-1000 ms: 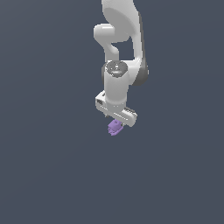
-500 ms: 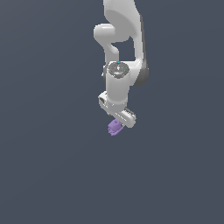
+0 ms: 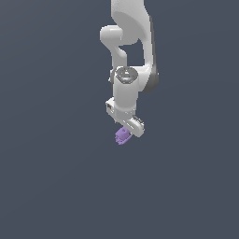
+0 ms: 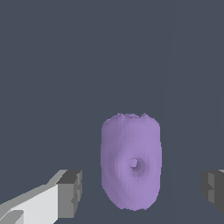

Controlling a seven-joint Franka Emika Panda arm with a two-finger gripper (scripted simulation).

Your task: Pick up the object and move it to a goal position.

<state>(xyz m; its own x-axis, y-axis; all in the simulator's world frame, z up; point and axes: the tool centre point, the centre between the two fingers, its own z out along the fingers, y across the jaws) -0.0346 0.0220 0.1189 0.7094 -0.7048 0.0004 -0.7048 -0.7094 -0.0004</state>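
The object (image 3: pixel 122 136) is a small light-purple lump just under the white hand in the exterior view. In the wrist view the object (image 4: pixel 131 162) is a rounded oval with a small dimple, standing between the two fingers. My gripper (image 4: pixel 141 189) is open. One grey fingertip (image 4: pixel 72 192) and the other (image 4: pixel 213 190) stand on either side of the lump, with a gap on each side and no touch. In the exterior view the gripper (image 3: pixel 127 132) points down, tilted toward the lump.
The white arm (image 3: pixel 128 51) comes down from the top of the exterior view. A plain dark grey-blue surface (image 3: pixel 56 177) fills everything else.
The wrist and hand have turned a little over the lump. The lump stays at about the same spot.
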